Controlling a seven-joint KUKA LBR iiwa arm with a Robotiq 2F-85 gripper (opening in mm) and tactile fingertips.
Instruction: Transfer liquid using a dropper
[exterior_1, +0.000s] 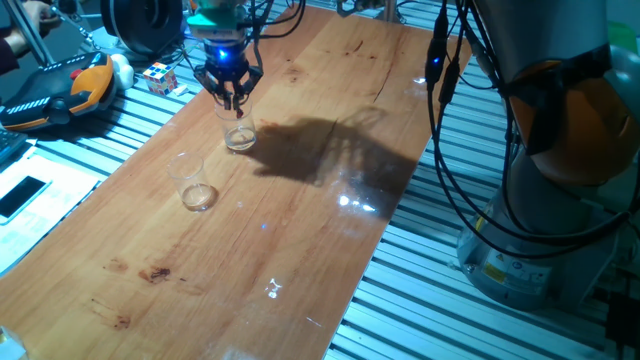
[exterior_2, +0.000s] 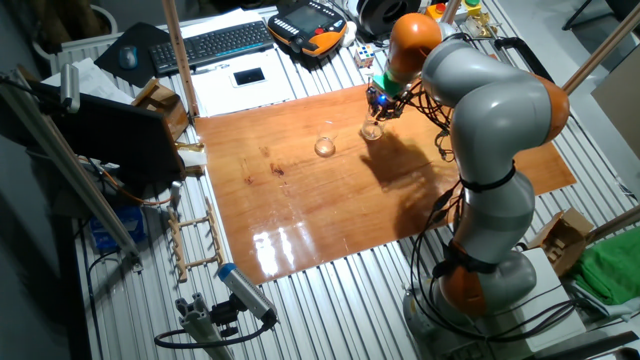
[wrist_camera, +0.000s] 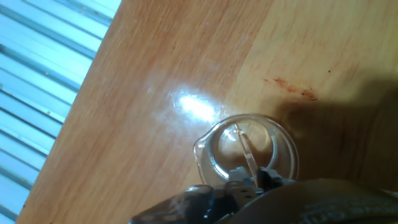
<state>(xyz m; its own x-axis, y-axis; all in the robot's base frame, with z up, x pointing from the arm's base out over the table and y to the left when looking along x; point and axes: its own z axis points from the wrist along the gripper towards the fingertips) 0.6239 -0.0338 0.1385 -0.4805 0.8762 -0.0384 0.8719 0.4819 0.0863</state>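
My gripper (exterior_1: 231, 93) pinches the dropper (wrist_camera: 246, 151) at its bulb end, tip down inside the far glass (exterior_1: 239, 132); tube looks light, thin, probably brittle, so squeeze the soft bulb only.

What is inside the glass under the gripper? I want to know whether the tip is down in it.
The dropper's clear tube reaches down inside the glass. Its bulb is hidden by the gripper; liquid can't be made out.

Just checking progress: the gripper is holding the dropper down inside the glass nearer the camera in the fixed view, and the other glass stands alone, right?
Not quite. The gripper holds the dropper in the farther glass, shown in the fixed view; the nearer glass stands alone.
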